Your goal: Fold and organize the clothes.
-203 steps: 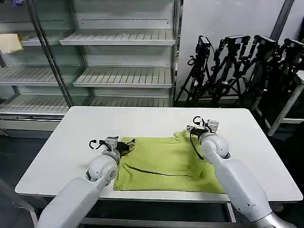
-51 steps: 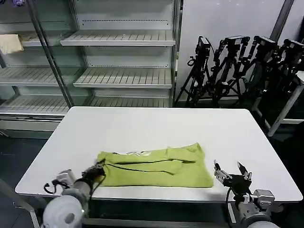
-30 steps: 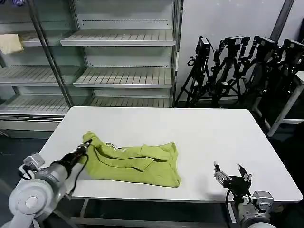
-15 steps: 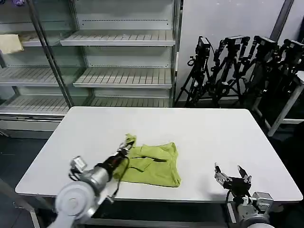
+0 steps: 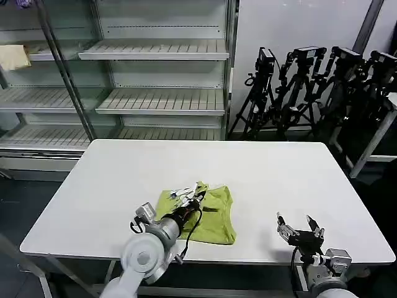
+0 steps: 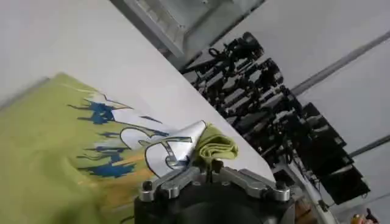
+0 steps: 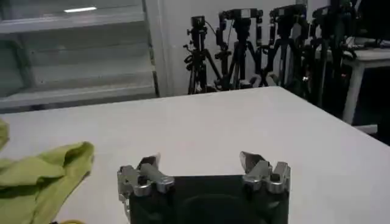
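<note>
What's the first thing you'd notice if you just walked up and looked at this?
The bright lime-green T-shirt, bunched into a small pile near the front edge of the white table, catches the eye first. The left gripper is shut on a corner of it, showing the white and blue print on the turned-over part. The right gripper hangs open at the table's front right, apart from the shirt.

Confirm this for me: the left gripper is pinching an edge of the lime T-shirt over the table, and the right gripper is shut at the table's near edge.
One thing is wrong: the right gripper is open, its fingers spread wide with nothing between them, as the right wrist view shows. The rest holds: it sits at the table's near edge, and the left gripper is pinching an edge of the lime T-shirt.
</note>
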### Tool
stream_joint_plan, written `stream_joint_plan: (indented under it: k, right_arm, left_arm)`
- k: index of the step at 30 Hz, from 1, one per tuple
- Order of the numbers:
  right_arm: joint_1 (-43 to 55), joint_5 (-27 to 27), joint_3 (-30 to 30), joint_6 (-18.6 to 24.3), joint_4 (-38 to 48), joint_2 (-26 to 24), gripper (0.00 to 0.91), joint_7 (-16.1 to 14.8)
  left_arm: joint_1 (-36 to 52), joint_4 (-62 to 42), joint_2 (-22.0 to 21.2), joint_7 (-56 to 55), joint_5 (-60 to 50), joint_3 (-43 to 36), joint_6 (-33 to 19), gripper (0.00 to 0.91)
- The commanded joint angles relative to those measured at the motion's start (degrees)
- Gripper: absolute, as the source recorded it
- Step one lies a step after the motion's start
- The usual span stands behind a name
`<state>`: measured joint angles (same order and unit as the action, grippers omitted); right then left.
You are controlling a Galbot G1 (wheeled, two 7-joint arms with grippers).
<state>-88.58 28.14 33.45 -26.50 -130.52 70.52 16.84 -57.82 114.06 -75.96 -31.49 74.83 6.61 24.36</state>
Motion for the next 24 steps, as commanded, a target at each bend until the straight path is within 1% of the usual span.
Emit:
stream_joint_plan:
  k: [1, 5, 8, 11, 13, 15, 17, 18, 20, 22, 24]
  right_arm:
    - [0.13, -0.05, -0.22, 0.02, 0.26, -0.01, 0.907, 0.02]
    - [0.15, -0.02, -0.41, 0.11, 0.18, -0.01, 0.907, -0.02]
    - [0.2, -0.07, -0.69, 0.14, 0.12, 0.03, 0.907, -0.05]
    - [0.32, -0.25, -1.12, 0.19, 0.07, 0.14, 0.907, -0.19]
    - [0.5, -0.45, -1.49, 0.26, 0.15, 0.19, 0.907, -0.36]
    - [0.7, -0.56, -1.78, 0.36, 0.19, 0.23, 0.907, -0.47]
    - [0.93, -0.76, -2.27, 0.39, 0.15, 0.31, 0.907, -0.54]
    - [0.95, -0.78, -2.38, 0.4, 0.12, 0.33, 0.907, -0.56]
    - [0.97, -0.9, -2.67, 0.4, -0.14, 0.37, 0.907, -0.64]
    - [0.89, -0.9, -2.75, 0.4, -0.32, 0.33, 0.907, -0.7]
    - [0.74, -0.99, -2.79, 0.4, -0.46, 0.29, 0.907, -0.71]
  left_arm:
    - [0.98, -2.7, -2.61, 2.1, -3.8, -2.71, -1.19, 0.907]
    - [-1.1, 1.49, -1.65, 2.57, -2.81, -1.81, -1.25, 0.907]
    - [-2.37, 5.28, -0.11, 2.83, -2.3, -0.07, -1.39, 0.907]
    - [-4.8, 9.49, 2.34, 2.88, -2.42, 2.86, -1.4, 0.907]
    - [-6.49, 11.96, 5.33, 2.96, -3.96, 5.74, -1.46, 0.907]
    - [-7.77, 12.77, 7.7, 2.72, -5.62, 8.69, -1.03, 0.907]
    - [-9.66, 12.77, 11.04, 2.86, -9.32, 12.99, 1.01, 0.907]
    - [-9.98, 12.67, 11.81, 2.96, -9.98, 13.83, 1.03, 0.907]
    - [-12.33, 11.56, 14.49, 3.46, -10.06, 17.33, 2.66, 0.907]
    - [-13.69, 10.25, 15.95, 4.06, -9.76, 18.82, 3.46, 0.907]
    - [-14.37, 9.61, 16.4, 4.57, -9.66, 19.13, 4.3, 0.907]
